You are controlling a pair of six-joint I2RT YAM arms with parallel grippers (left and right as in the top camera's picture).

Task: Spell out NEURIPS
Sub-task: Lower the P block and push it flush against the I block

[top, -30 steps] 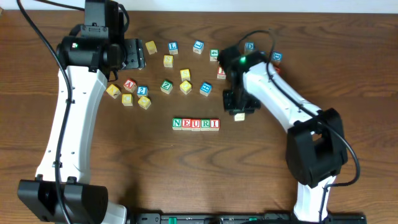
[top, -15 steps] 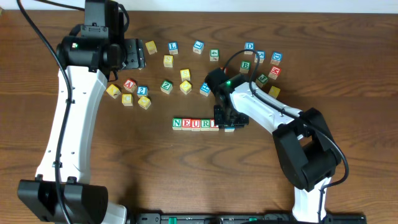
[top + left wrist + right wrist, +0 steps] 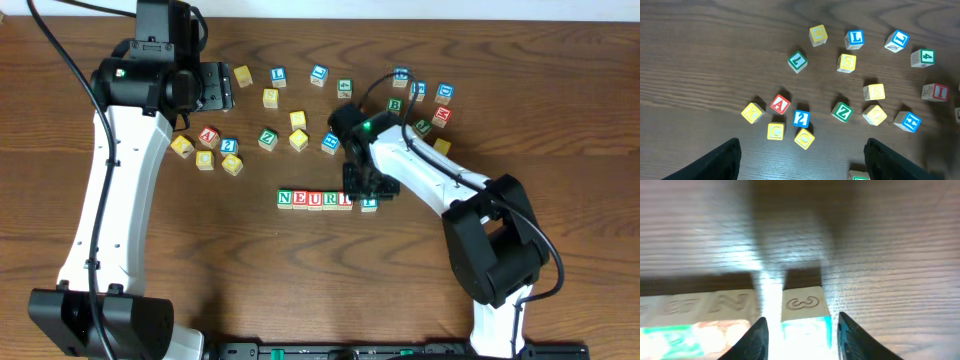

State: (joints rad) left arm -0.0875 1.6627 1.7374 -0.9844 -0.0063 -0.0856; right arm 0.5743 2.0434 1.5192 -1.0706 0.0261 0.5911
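Note:
On the table a row of cubes (image 3: 315, 199) reads N, E, U, R, I in green and red frames. A blue-framed cube (image 3: 369, 204) stands at the row's right end, set slightly lower than the others. My right gripper (image 3: 365, 190) hangs over it. In the right wrist view this cube (image 3: 805, 311) sits between the fingers with a slim gap on each side, so the right gripper (image 3: 801, 320) is open. Its top face is washed out by glare, and the row's end (image 3: 705, 311) lies just left. My left gripper (image 3: 222, 87) stays open and empty at the back left.
Loose cubes lie scattered behind the row: yellow ones (image 3: 299, 139), a red A (image 3: 780, 103), a green Z (image 3: 842, 111) and blue L cubes (image 3: 854, 39). Another cluster (image 3: 420, 100) sits at the back right, under the right arm's cable.
My right gripper carried the blue-framed cube left to the row's right end, set it beside the I, and its jaws have widened off it. The left arm has not moved.

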